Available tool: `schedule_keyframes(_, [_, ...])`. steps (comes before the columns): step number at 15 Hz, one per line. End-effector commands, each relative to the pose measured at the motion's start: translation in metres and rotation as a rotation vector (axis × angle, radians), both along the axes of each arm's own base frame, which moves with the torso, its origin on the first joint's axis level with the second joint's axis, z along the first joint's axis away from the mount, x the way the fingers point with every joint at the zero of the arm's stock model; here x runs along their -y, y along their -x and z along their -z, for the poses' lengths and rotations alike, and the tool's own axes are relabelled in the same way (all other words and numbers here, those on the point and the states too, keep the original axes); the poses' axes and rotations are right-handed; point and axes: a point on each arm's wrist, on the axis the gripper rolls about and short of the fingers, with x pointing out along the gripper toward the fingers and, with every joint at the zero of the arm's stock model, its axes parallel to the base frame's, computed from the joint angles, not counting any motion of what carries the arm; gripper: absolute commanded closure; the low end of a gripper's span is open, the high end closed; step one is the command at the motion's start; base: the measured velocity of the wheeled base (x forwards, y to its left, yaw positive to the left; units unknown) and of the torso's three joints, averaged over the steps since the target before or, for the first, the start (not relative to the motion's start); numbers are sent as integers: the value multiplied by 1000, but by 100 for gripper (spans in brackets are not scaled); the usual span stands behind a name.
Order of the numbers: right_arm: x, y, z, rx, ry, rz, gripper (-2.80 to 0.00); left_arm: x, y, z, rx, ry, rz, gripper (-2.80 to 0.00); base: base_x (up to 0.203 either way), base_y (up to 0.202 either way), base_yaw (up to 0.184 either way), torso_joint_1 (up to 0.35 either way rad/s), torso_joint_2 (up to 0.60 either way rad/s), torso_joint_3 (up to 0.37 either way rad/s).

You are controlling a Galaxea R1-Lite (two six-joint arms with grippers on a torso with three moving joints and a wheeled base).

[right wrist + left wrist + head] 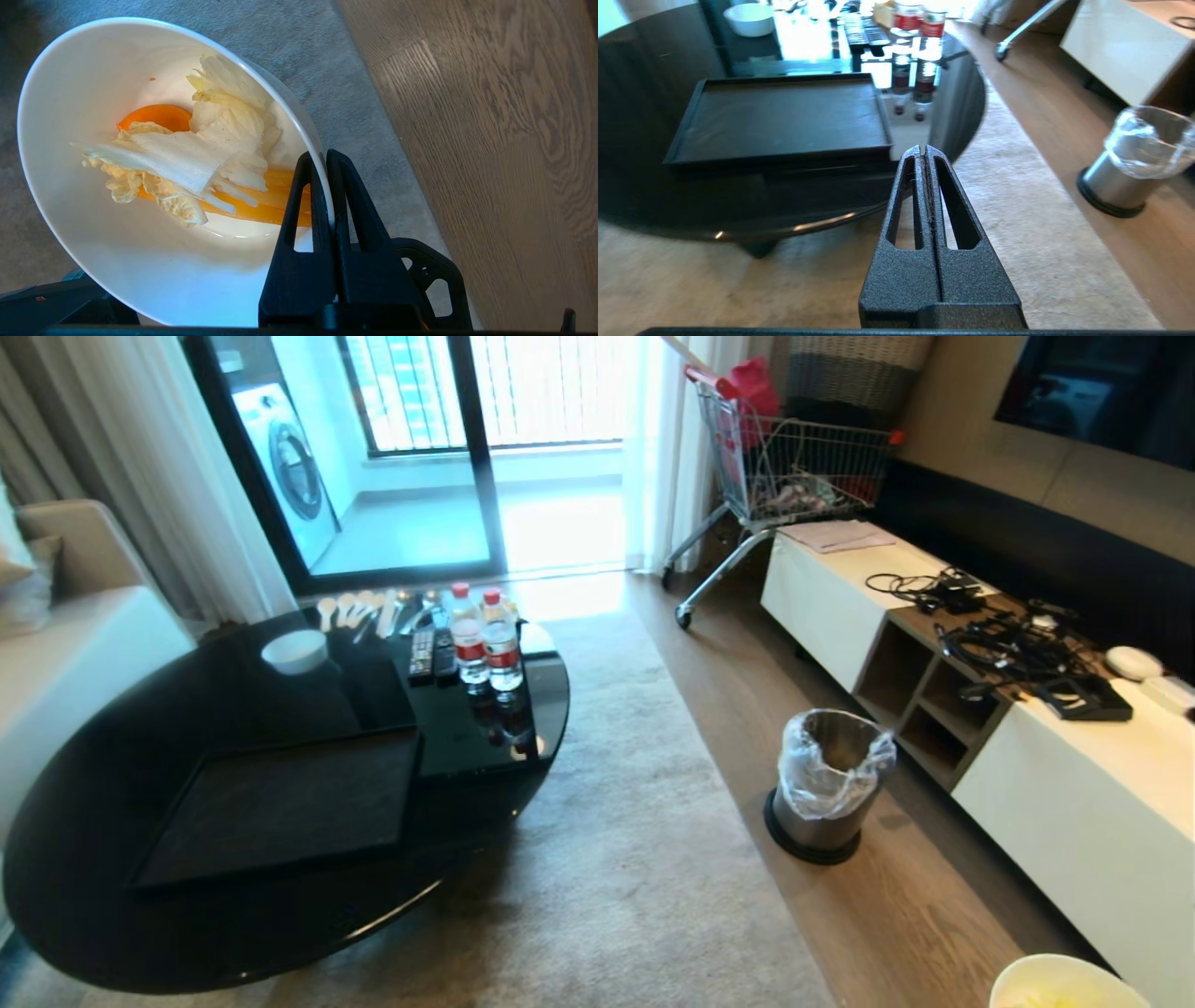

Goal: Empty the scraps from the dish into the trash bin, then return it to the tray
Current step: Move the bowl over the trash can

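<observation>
your right gripper [327, 158] is clamped on the dish [140, 261] rim, scraps [196, 154] inside; the trash bin [826, 784] sits ahead and left of it. left gripper [923, 150] is closed and empty.

One tray [280, 807] lies on the surface [93, 821], toward its near edge. Two bowls show: a smaller white bowl [295, 651] near the surface's far edge, and one dish [154, 261] holding the scraps [196, 158], with its rim pinched between the two fingers [299, 205] of the right gripper [325, 158]. Two water bottles [485, 639] stand side by side at the far right edge, beside two remote controls [431, 656]. A row of several spoons [359, 609] lies along the far edge; their exact number cannot be told. One trash bin [826, 784] stands on the floor, and one shopping cart [794, 476] stands beyond it.
</observation>
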Motion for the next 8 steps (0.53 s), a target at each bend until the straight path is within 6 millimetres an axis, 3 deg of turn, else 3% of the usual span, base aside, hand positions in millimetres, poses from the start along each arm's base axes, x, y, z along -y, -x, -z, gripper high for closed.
schedule_keyframes(1, [0, 0, 0, -5, -2, 1, 0, 0, 0, 0, 1, 1, -1, 0, -1, 9, -165, 6, 2, 6])
schedule_keyframes(8, [0, 0, 2, -13, -3, 2, 0, 0, 0, 0, 1, 1, -1, 0, -1, 10, -168, 2, 0, 5])
